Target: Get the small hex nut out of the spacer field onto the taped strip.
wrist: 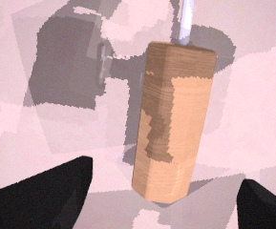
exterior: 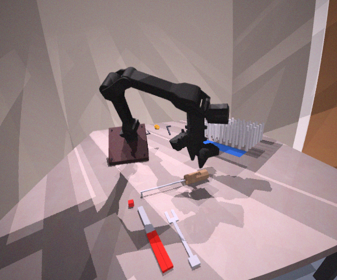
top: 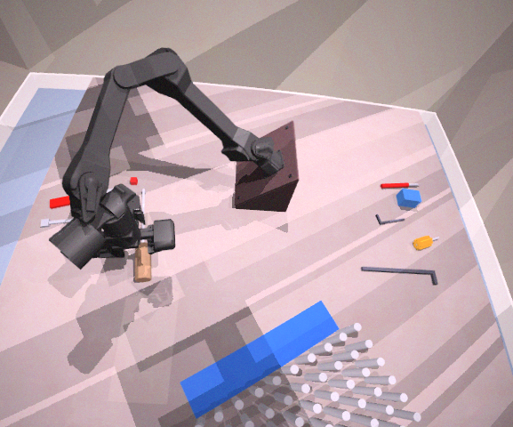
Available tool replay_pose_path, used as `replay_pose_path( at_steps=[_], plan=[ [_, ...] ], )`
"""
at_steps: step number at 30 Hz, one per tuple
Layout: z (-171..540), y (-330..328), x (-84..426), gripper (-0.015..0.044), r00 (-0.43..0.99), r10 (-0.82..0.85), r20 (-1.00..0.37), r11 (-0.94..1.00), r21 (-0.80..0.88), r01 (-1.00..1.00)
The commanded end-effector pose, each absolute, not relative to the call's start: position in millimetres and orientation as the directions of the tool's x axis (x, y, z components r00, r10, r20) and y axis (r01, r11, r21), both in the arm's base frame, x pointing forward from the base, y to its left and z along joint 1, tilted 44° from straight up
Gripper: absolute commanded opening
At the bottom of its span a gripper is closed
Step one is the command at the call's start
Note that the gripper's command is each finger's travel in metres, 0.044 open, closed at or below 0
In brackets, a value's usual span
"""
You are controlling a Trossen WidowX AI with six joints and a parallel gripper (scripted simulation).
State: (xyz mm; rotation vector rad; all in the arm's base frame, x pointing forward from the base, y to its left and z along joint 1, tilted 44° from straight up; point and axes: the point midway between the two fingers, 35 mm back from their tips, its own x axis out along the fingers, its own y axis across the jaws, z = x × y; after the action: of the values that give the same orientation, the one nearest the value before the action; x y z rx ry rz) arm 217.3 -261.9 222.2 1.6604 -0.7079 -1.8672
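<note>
A tool with a wooden handle lies on the table; its thin metal shaft ends in a small bent tip, seen in the exterior view. My gripper is open and points down above the handle. In the wrist view the fingers stand on either side of the handle's butt end, with gaps on both sides. The blue taped strip lies in front of the standing spacers. The spacers in view stand upright. I cannot make out the nut.
A red-handled flat tool, a fork-ended tool and a red cube lie near the arm. A long hex key, an orange screwdriver and a blue block lie across the table.
</note>
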Motion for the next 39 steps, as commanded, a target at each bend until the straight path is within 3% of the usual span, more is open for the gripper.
replay_pose_path(
  at_steps=[1,39],
  plan=[
    [222.4,-262.0,216.6,0.028,-0.101,-0.698,-0.709,-0.715,0.697,0.047],
    [182.7,-301.1,212.1,0.028,-0.102,-0.699,-0.708,-0.714,0.698,0.047]
  ],
)
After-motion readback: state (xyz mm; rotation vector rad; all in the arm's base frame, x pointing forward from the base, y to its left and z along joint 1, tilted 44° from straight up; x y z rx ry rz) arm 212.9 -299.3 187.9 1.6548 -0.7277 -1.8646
